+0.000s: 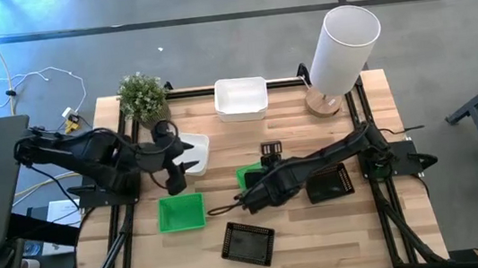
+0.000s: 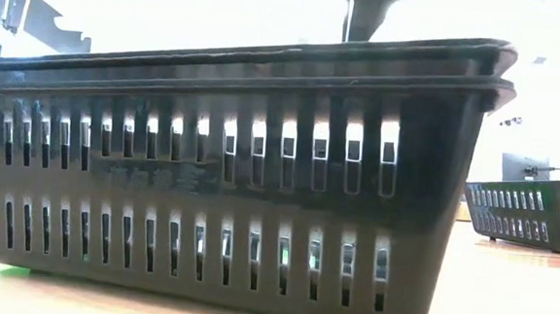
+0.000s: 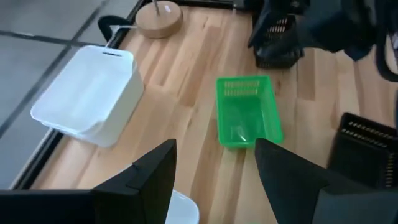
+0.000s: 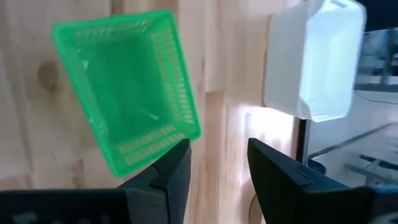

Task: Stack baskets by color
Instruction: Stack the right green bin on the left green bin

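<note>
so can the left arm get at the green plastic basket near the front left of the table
Probably yes. The left tool hangs open just behind the bright green slotted plastic basket, with only bare wooden table between them. The white plastic basket sits beside the tool, not in its path.

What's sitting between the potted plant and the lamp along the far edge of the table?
A white basket sits between the potted plant and the lamp, apart from both, with bare wood on either side of it. The high view shows this.
</note>
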`<state>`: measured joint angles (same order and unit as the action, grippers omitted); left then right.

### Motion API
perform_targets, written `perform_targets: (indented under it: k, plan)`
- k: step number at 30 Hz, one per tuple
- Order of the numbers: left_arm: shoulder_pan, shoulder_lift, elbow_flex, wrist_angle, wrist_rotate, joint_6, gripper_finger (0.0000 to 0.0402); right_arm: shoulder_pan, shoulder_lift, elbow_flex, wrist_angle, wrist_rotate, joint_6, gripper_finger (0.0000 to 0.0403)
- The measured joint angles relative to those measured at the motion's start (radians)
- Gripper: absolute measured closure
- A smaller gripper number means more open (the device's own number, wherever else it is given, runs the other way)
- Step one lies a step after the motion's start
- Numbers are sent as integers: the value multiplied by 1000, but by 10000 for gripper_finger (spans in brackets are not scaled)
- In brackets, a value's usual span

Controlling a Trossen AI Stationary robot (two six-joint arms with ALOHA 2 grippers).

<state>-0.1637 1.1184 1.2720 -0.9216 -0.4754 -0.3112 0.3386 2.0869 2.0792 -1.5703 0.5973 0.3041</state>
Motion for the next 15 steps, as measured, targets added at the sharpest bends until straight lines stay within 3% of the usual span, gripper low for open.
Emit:
perform_targets:
  k: [8,15]
  plan:
    - [86,58,2,64,13,89,195,25,-30,-1,0,79,-6,258]
    - [156,142,-1,72,137,122,195,23,-136,-1,-1,106,10,258]
